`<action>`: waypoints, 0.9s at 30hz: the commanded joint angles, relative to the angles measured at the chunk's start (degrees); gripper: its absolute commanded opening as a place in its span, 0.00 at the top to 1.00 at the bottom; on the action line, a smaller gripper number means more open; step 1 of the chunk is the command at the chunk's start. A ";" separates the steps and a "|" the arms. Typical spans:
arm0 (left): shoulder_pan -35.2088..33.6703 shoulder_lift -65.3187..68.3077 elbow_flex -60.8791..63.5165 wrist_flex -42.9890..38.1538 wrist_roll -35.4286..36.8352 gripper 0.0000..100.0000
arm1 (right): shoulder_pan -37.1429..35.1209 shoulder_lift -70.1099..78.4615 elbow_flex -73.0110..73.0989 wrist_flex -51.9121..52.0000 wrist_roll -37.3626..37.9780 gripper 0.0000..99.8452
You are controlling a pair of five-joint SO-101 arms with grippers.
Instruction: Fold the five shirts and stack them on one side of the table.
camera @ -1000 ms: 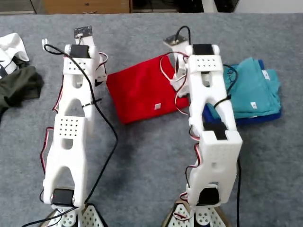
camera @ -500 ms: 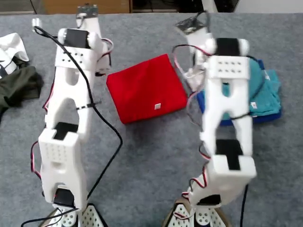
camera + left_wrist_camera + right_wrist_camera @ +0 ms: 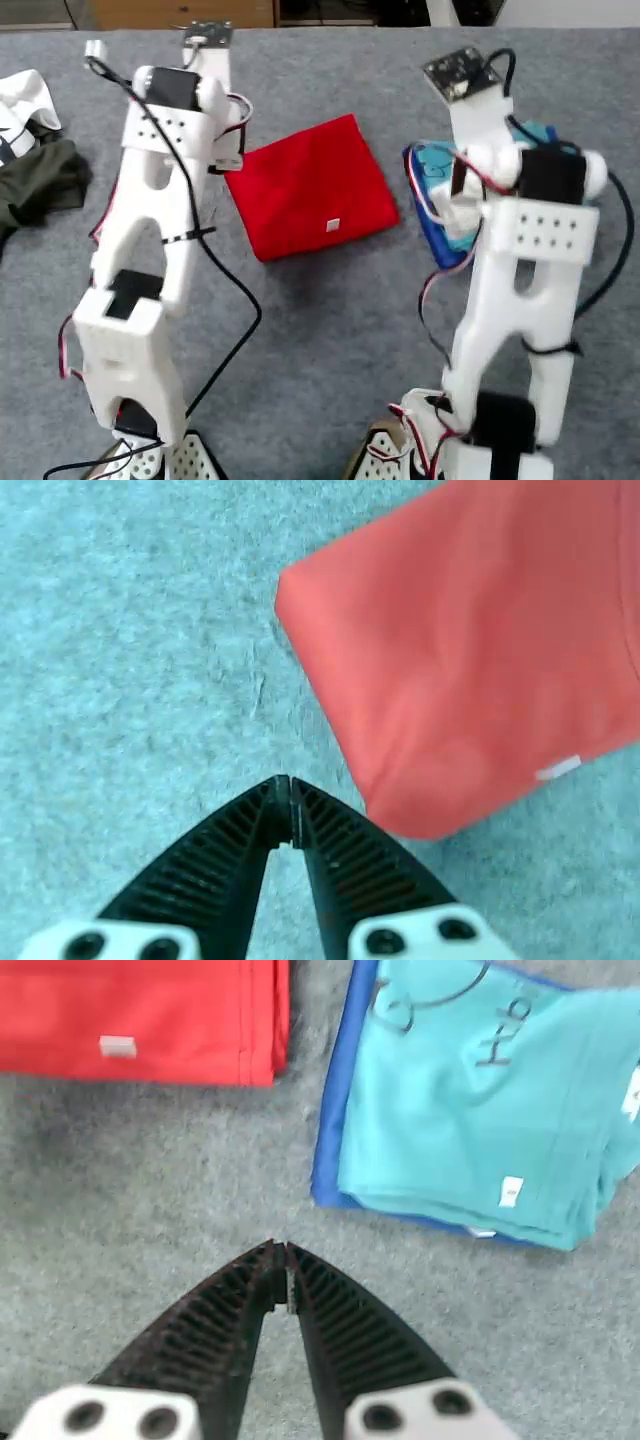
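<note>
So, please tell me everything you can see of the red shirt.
The red shirt is folded into a rough square of smooth cloth, with a small white tag near one edge. It lies flat, turned at an angle, near the middle of the grey table cover, apart from the teal and blue stack.

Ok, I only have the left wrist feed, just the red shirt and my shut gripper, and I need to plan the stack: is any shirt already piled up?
Observer: Yes. A folded teal shirt lies on a blue shirt, to the right of the red shirt in the high view, with a strip of table between them.
Operator: Where's the other arm?
Observer: The right gripper is shut and empty, over bare table near that pile's corner.
Operator: Anything unfolded?
Observer: A dark garment and a white garment lie crumpled at the table's far left edge in the high view.
</note>
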 commanded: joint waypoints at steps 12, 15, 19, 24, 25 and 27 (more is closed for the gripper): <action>-14.33 -47.60 67.43 -32.35 -13.63 0.98 | -1.19 -9.27 17.27 -7.74 -6.42 1.00; -18.20 -48.57 72.79 -35.43 -10.81 0.98 | -3.91 -9.27 18.51 -7.91 -10.11 1.00; -22.07 -46.99 79.91 -41.67 -9.41 0.98 | -7.08 -9.27 18.68 -7.82 -16.62 0.99; -26.90 -44.70 91.78 -54.77 -9.67 0.98 | -8.40 -9.19 18.77 -7.91 -22.95 0.99; -27.52 -44.26 93.63 -56.79 -9.67 0.98 | -8.31 -9.01 18.77 -7.91 -23.91 0.99; -28.31 -43.47 96.62 -60.13 -9.67 0.98 | -8.22 -7.52 18.59 -8.35 -25.49 0.99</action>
